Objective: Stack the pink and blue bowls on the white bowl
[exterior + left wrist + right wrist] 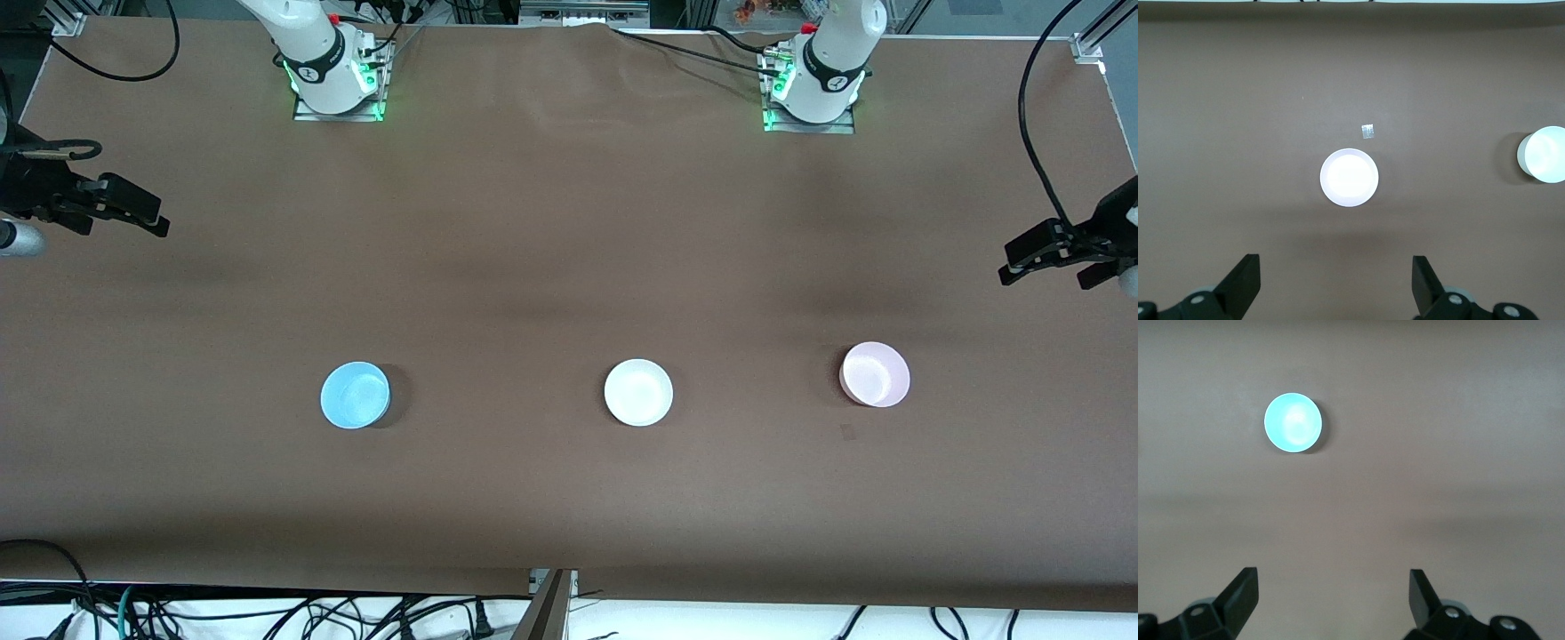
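Observation:
Three bowls stand in a row on the brown table. The light blue bowl (355, 395) is toward the right arm's end, the white bowl (638, 392) in the middle, the pale pink bowl (875, 374) toward the left arm's end. My left gripper (1045, 274) hangs open and empty over the table's edge at its own end; its wrist view shows its open fingers (1335, 267), the pink bowl (1349, 177) and the white bowl (1543, 154). My right gripper (120, 218) hangs open and empty over its end; its wrist view shows its open fingers (1333, 580) and the blue bowl (1293, 422).
A small tape mark (847, 432) lies on the table beside the pink bowl, nearer to the front camera. Cables run along the table's edges and near both arm bases (338, 80) (813, 89).

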{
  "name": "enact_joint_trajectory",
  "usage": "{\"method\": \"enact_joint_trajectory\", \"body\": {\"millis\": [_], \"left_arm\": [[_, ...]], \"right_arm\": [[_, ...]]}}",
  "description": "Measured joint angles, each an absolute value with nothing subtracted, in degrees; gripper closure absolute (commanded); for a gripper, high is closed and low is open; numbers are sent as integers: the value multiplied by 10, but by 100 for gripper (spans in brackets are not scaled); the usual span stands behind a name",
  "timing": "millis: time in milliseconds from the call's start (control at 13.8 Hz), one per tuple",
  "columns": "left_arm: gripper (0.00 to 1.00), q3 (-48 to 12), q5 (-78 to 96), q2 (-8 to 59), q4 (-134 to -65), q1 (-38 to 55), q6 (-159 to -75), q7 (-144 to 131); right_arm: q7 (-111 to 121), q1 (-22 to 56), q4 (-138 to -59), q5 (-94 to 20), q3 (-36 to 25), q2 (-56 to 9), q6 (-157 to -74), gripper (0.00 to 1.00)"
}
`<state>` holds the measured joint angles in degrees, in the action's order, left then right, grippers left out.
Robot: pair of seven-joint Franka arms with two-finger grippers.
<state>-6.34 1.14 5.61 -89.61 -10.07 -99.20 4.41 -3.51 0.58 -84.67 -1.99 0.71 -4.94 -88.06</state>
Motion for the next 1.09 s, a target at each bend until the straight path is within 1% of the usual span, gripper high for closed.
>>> {"method": "enact_joint_trajectory", "body": {"millis": [363,508,799,1089], "left_arm": [[0,-63,11,61,-896,-102,-992,44],[0,-61,11,73,-896,-104,-992,44],[0,-58,11,130,-897,-123,-1038,44],[0,-56,8,218,-899,-141,-1114,45]], "right_arm": [[-35,6,-847,-20,7,-49,-881,0],[-35,5,-847,-20,7,-50,-881,0],[-35,5,-847,-20,7,-50,-881,0],[-35,5,-847,-20,7,-50,-881,0]]}}
